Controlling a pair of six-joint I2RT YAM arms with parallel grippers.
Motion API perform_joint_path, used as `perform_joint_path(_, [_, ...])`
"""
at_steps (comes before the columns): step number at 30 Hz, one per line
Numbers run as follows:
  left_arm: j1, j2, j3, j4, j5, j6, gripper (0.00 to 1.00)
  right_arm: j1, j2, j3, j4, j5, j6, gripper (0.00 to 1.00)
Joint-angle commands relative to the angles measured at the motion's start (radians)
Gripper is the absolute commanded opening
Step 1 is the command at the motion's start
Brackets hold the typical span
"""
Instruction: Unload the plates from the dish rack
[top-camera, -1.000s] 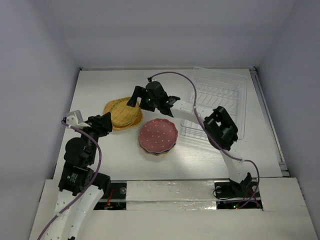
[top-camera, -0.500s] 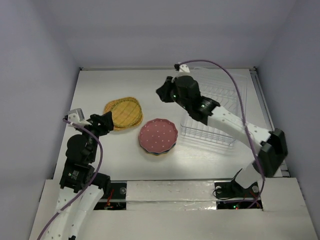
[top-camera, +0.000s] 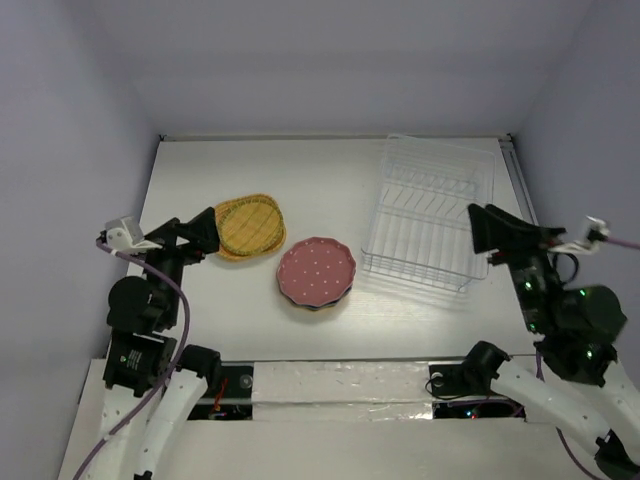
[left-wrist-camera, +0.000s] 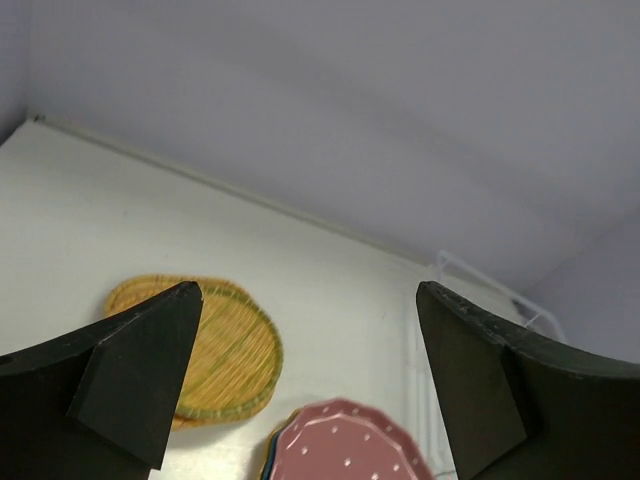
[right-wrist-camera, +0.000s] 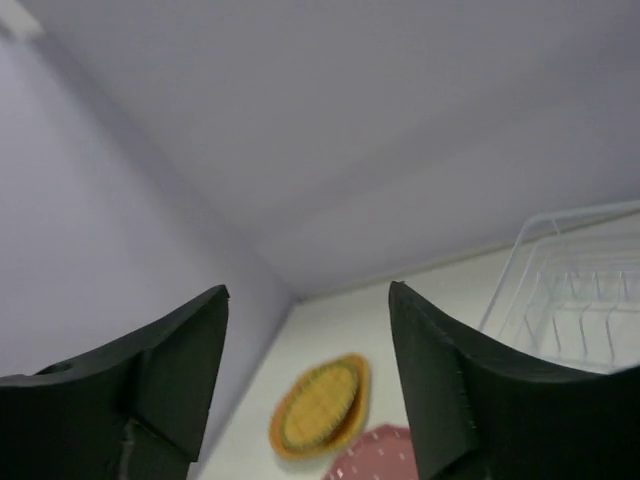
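A stack of orange-yellow woven-look plates (top-camera: 246, 227) lies on the table left of centre; it also shows in the left wrist view (left-wrist-camera: 218, 352) and the right wrist view (right-wrist-camera: 318, 408). A pink dotted scalloped plate (top-camera: 316, 271) tops a second stack over a teal one, seen also in the left wrist view (left-wrist-camera: 345, 443). The clear wire dish rack (top-camera: 430, 215) stands at the right with no plates showing in it. My left gripper (top-camera: 190, 236) is open and empty, raised left of the woven plates. My right gripper (top-camera: 500, 232) is open and empty, raised by the rack's right side.
Grey walls close in the white table (top-camera: 330, 180) on three sides. The arm bases and a taped strip (top-camera: 340, 385) run along the near edge.
My right arm has swung from over the woven plates, across the rack, to its right side. My left gripper has drawn back a little to the left.
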Motion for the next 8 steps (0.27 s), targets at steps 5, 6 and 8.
perform_joint_path(5, [0.005,-0.019,0.081,0.128,0.003,-0.034,0.87,0.005,-0.220,-0.181,-0.003,0.185,0.003,0.81])
perform_joint_path(6, [0.005,-0.019,0.072,0.128,0.003,-0.034,0.86,0.005,-0.214,-0.183,-0.012,0.187,0.004,0.81])
perform_joint_path(8, [0.005,-0.016,0.043,0.128,0.003,-0.039,0.86,0.005,-0.179,-0.179,-0.035,0.185,0.017,0.81])
